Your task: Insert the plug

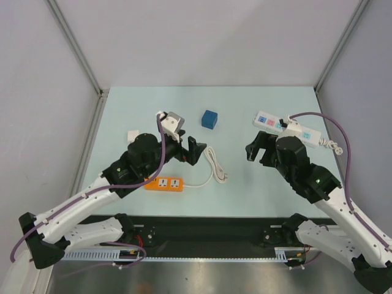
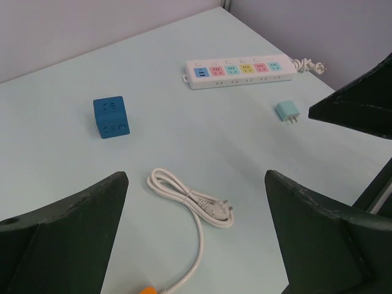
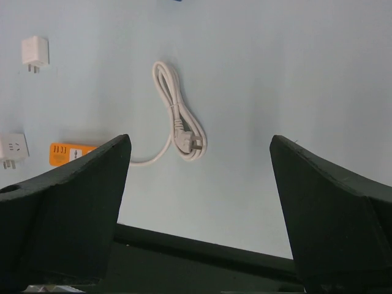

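Note:
The blue cube plug (image 1: 209, 119) sits on the pale table at the back centre, also in the left wrist view (image 2: 111, 117). The white power strip (image 1: 269, 122) with coloured sockets lies at the back right, partly behind my right arm; the left wrist view shows it whole (image 2: 239, 70). My left gripper (image 1: 196, 151) is open and empty, a little short and left of the plug (image 2: 196, 180). My right gripper (image 1: 253, 147) is open and empty in front of the strip, facing left.
An orange power strip (image 1: 164, 183) lies near the front with its white cord coiled (image 1: 215, 164) between the grippers. A small teal adapter (image 2: 286, 112) lies by the white strip. A white square block (image 1: 133, 136) and a white adapter (image 3: 33, 50) lie at the left.

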Action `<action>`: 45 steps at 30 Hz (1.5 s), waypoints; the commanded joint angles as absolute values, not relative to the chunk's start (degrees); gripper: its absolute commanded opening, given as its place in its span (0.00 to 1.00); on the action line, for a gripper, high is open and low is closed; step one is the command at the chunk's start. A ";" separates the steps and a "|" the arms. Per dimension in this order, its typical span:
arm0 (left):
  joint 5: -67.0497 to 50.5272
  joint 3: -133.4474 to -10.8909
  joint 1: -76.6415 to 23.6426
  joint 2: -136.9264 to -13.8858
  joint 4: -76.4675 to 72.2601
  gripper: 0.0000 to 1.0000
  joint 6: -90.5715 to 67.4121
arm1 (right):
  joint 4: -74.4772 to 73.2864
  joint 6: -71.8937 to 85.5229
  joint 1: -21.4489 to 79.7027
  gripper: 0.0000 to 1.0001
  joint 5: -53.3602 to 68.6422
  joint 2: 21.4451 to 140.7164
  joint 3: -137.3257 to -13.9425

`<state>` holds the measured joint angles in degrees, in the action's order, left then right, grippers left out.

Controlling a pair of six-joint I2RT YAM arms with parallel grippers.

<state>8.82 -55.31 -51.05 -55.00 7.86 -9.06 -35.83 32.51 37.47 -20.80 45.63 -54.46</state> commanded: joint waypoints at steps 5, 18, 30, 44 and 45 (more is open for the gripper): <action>9.05 -56.51 -51.24 -54.84 5.80 1.00 -9.93 | -38.49 34.80 36.83 1.00 -23.64 46.40 -58.79; 10.02 -56.87 -51.24 -54.67 6.33 1.00 -10.02 | -38.67 35.25 24.90 0.97 -18.47 59.74 -63.62; 10.90 -56.87 -51.15 -54.05 6.24 1.00 -8.97 | -40.44 35.95 -4.29 0.80 -14.95 72.41 -57.14; 9.32 -57.13 -50.80 -53.35 6.59 1.00 -8.79 | -34.45 25.68 -8.53 0.73 -15.81 95.27 -62.05; 9.06 -57.13 -50.80 -53.26 6.50 1.00 -8.88 | -34.54 25.06 -8.53 0.72 -16.26 96.40 -62.22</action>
